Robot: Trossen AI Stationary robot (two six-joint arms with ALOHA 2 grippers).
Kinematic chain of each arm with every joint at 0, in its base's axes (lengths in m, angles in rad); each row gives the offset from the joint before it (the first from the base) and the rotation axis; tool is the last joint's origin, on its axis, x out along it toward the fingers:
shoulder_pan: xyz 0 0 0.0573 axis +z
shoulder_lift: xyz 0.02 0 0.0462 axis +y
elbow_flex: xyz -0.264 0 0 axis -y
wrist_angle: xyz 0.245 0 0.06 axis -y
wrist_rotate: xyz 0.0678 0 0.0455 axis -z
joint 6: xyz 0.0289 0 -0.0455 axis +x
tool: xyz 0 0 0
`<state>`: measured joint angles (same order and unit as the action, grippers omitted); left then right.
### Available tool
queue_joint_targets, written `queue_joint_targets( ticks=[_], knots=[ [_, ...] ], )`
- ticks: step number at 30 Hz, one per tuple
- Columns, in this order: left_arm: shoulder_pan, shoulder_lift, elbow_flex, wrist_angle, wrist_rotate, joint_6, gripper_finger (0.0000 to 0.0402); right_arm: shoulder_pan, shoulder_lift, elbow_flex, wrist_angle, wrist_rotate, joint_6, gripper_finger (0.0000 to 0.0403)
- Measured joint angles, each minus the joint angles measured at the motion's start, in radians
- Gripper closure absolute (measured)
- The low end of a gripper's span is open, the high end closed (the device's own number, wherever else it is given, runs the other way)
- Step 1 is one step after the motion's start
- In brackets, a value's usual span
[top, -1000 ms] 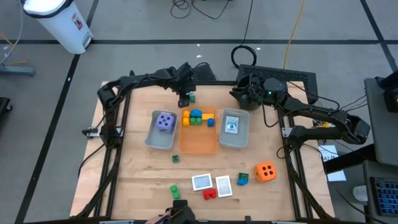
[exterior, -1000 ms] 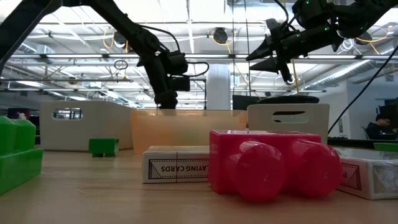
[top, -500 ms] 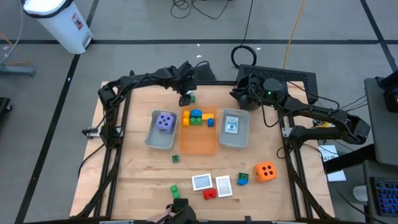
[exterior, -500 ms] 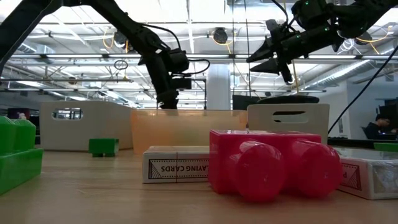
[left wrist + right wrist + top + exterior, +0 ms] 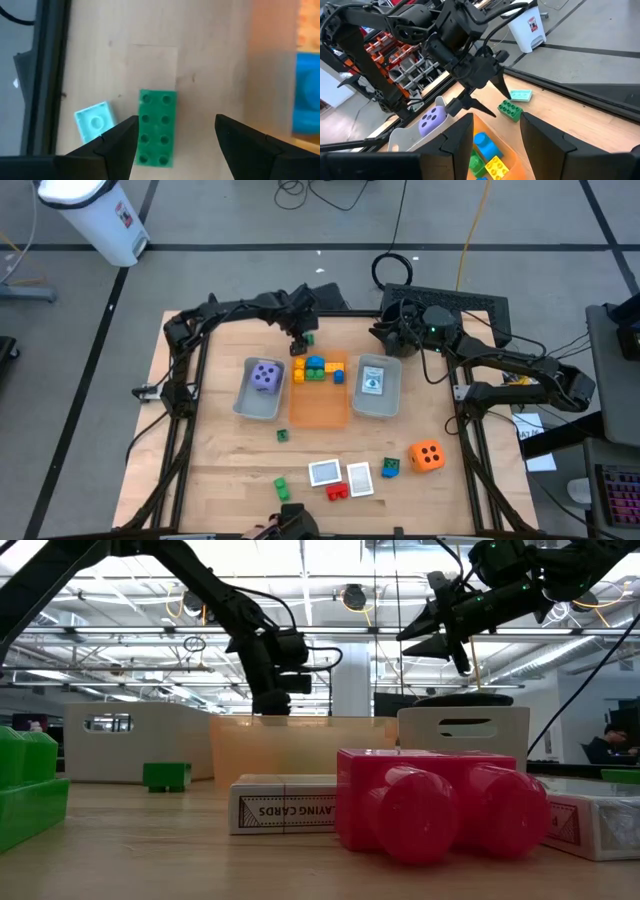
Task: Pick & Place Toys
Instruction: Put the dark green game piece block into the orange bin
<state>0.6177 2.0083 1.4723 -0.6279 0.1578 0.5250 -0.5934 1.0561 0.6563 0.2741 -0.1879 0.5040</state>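
Jaws on your left gripper (image 5: 172, 145) stand spread above the green eight-stud brick (image 5: 157, 127), which lies flat on the wooden table (image 5: 220, 470) just outside the orange tray (image 5: 318, 402), at that tray's 11 o'clock, with a pale turquoise brick (image 5: 93, 120) beside it. Your right gripper (image 5: 388, 337) waits at the table's 1 o'clock, fingers apart, holding nothing.

A red brick (image 5: 440, 802) sits foremost beside a card box (image 5: 283, 804).
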Motion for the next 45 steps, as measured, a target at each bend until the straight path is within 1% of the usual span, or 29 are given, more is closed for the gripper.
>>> queue_joint_targets(
  ticks=[10, 12, 15, 22, 29, 33, 37, 45],
  knots=[
    [-0.011, 0.012, 0.003, -0.032, -0.007, 0.101, 0.0133, 0.001, 0.000, 0.000, -0.006, 0.000, 0.008, 0.0245],
    [-0.011, 0.019, 0.003, -0.043, -0.027, 0.099, 0.0133, 0.001, 0.000, 0.000, -0.007, 0.000, 0.008, 0.0245],
    [-0.010, 0.042, 0.006, -0.062, -0.031, 0.099, 0.0133, 0.001, 0.000, 0.000, -0.010, 0.000, 0.008, 0.0245],
    [-0.009, 0.082, 0.071, -0.069, -0.037, 0.076, 0.0133, 0.003, 0.000, 0.000, -0.024, 0.000, 0.008, 0.0245],
    [0.013, 0.084, 0.151, -0.058, -0.035, 0.075, 0.0133, 0.002, 0.000, 0.000, -0.026, 0.001, 0.005, 0.0245],
    [0.027, 0.085, 0.157, -0.077, -0.022, 0.091, 0.0133, 0.002, 0.000, 0.000, -0.026, 0.002, -0.004, 0.0245],
    [0.030, 0.093, 0.157, -0.109, -0.014, 0.147, 0.0133, 0.002, 0.000, 0.000, -0.026, 0.002, -0.022, 0.0245],
    [0.040, 0.104, 0.156, -0.098, 0.000, 0.149, 0.0133, 0.002, 0.000, 0.000, -0.028, 0.003, -0.026, 0.0245]
  ],
)
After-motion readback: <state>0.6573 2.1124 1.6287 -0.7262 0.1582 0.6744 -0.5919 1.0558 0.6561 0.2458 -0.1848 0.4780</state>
